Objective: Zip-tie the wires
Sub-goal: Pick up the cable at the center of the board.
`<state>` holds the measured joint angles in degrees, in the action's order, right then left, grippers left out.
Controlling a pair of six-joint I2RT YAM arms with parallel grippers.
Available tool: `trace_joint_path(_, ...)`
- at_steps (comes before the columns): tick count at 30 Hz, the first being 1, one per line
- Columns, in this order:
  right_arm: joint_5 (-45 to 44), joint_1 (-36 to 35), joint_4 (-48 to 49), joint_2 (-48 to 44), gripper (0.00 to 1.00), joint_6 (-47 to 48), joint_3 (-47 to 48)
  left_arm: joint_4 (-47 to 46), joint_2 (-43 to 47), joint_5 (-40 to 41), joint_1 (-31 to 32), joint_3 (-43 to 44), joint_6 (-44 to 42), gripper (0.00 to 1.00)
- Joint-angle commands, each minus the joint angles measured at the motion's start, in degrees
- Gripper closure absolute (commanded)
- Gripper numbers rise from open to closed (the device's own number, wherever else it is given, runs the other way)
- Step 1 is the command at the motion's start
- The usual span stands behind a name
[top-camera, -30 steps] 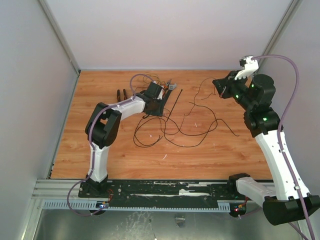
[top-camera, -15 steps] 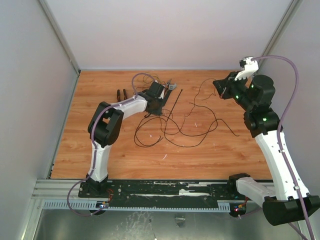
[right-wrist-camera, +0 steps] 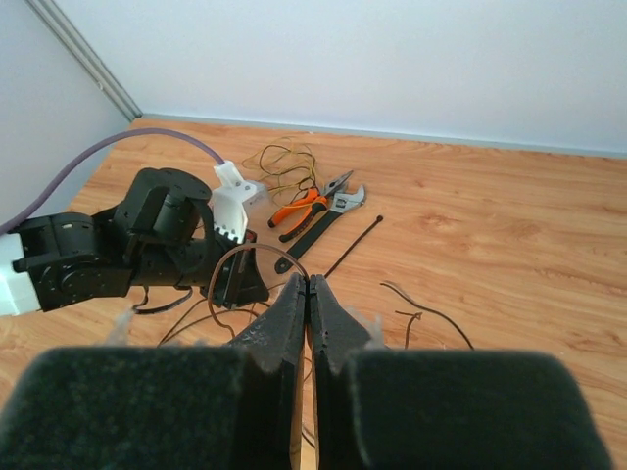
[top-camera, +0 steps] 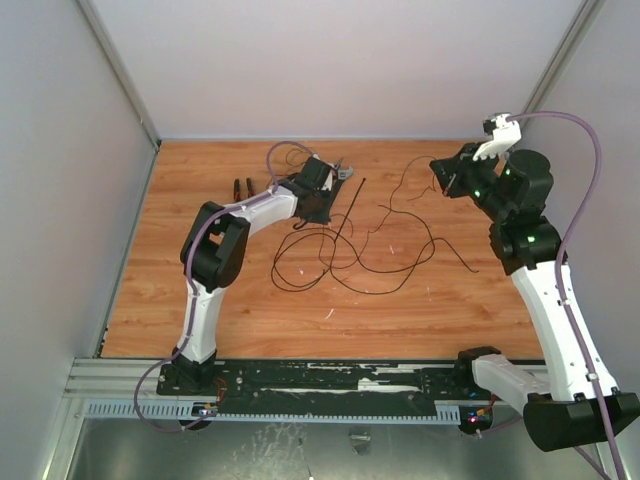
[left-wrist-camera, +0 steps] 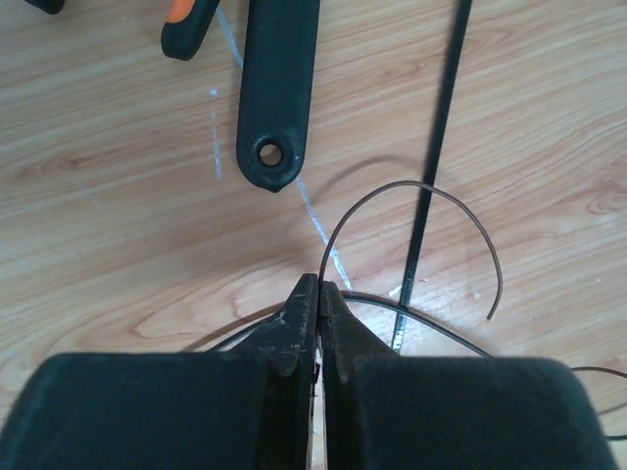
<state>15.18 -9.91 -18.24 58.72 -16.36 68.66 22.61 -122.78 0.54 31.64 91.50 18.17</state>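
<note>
The wires sprawl in loose thin dark loops over the middle of the wooden table. My left gripper is low over the table, shut on one strand, and a brown arc of wire rises from its tips. In the top view the left gripper is at the loops' far left end. The zip tie, a straight black strip, lies just right of those tips, also the zip tie. My right gripper is raised at the far right, shut on a wire end; from above, the right gripper.
An orange-handled pliers and a black-handled wrench lie just beyond the left gripper. A second dark pair of pliers lies further left. A small coil of yellowish wire sits near the back wall. Walls close in both sides.
My left gripper has closed from partly open to shut on a wire strand, and the arm has reached slightly farther toward the back. The right arm has barely moved.
</note>
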Motion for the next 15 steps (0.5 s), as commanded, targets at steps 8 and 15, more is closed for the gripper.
trace_joint_path(8, -2.2, 8.3, -2.1, 1.3, 1.0, 1.0, 0.9, -9.3, 14.4, -3.7, -0.9, -5.8, 5.6, 1.0)
trace_joint_path(15, -1.9, 13.4, -2.4, 1.4, 1.0, 0.0, 1.1, -16.5, 25.1, -4.7, -3.4, -12.9, 8.8, 1.0)
